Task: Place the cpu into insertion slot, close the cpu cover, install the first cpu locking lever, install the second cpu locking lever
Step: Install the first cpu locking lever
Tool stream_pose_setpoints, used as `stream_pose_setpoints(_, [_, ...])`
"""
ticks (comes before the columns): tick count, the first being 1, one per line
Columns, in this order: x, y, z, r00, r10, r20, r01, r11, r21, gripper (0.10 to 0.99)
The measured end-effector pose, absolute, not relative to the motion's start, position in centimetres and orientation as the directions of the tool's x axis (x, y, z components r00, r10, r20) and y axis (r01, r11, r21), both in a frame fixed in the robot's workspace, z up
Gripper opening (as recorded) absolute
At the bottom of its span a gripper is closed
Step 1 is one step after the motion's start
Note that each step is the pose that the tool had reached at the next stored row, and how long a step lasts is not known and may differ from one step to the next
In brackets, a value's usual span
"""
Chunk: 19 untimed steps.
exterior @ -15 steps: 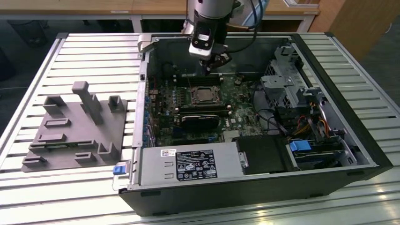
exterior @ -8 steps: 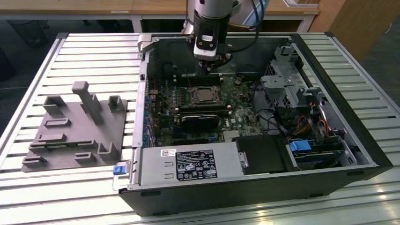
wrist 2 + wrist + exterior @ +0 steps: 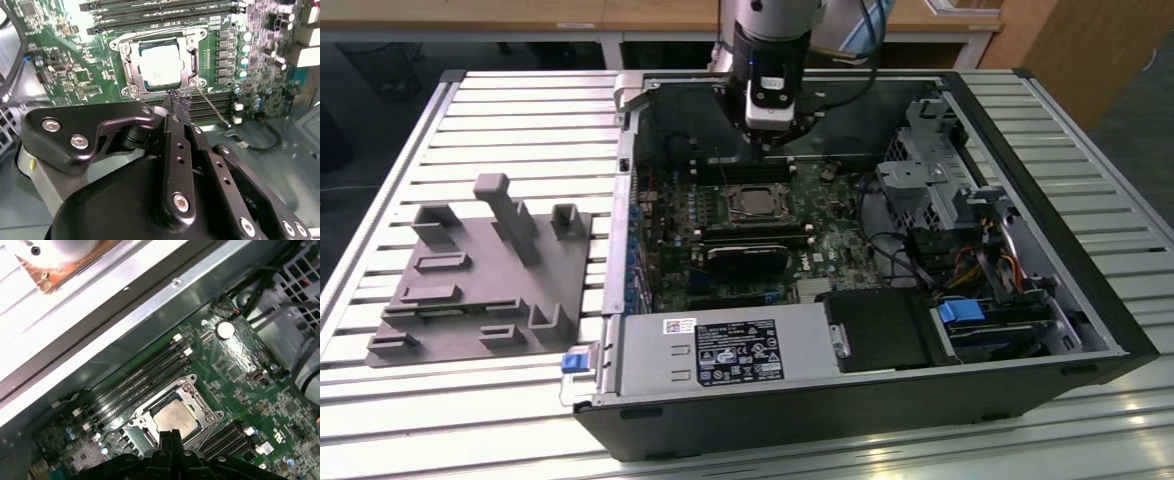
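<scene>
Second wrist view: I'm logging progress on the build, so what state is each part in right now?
cpu: seated in the insertion slot.
cpu cover: down over the cpu.
locking lever: sticking out from the socket, apparently not latched.
hand: shut, tips just beside the socket.
computer case: side open.

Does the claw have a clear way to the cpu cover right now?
Likely yes: the claw, shut, hangs close by the cpu cover, and nothing lies between them in the second wrist view.
</scene>
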<state>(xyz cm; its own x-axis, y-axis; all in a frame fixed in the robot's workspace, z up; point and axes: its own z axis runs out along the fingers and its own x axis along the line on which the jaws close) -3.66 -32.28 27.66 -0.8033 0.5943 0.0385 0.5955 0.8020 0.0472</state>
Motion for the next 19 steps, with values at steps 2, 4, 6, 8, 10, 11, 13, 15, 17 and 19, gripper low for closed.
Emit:
stream_pose_setpoints(2, [-3.66,-32.28,27.63,-0.823,0.566,0.038,0.567,0.822,0.047,0.106])
stream_pose_setpoints(4, [-3.66,-32.28,27.63,-0.842,0.538,0.038,0.54,0.841,0.047,0.106])
stream_pose_setpoints(6, [-3.66,-32.28,27.62,-0.86,0.51,0.038,0.511,0.858,0.047,0.106])
stream_pose_setpoints(8, [-3.66,-32.28,27.61,-0.875,0.483,0.038,0.484,0.874,0.047,0.106])
stream_pose_setpoints(10, [-3.66,-32.28,27.6,-0.89,0.455,0.038,0.456,0.889,0.047,0.106])
stream_pose_setpoints(11, [-3.66,-32.28,27.6,-0.897,0.441,0.038,0.442,0.896,0.047,0.106])
stream_pose_setpoints(13, [-3.66,-32.28,27.6,-0.911,0.411,0.038,0.413,0.91,0.047,0.106])
stream_pose_setpoints(15, [-3.66,-32.28,27.6,-0.923,0.382,0.038,0.384,0.922,0.047,0.106])
stream_pose_setpoints(17, [-3.66,-32.28,27.59,-0.936,0.35,0.038,0.351,0.935,0.047,0.106])
stream_pose_setpoints(19, [-3.66,-32.28,27.59,-0.947,0.319,0.038,0.321,0.946,0.047,0.106])
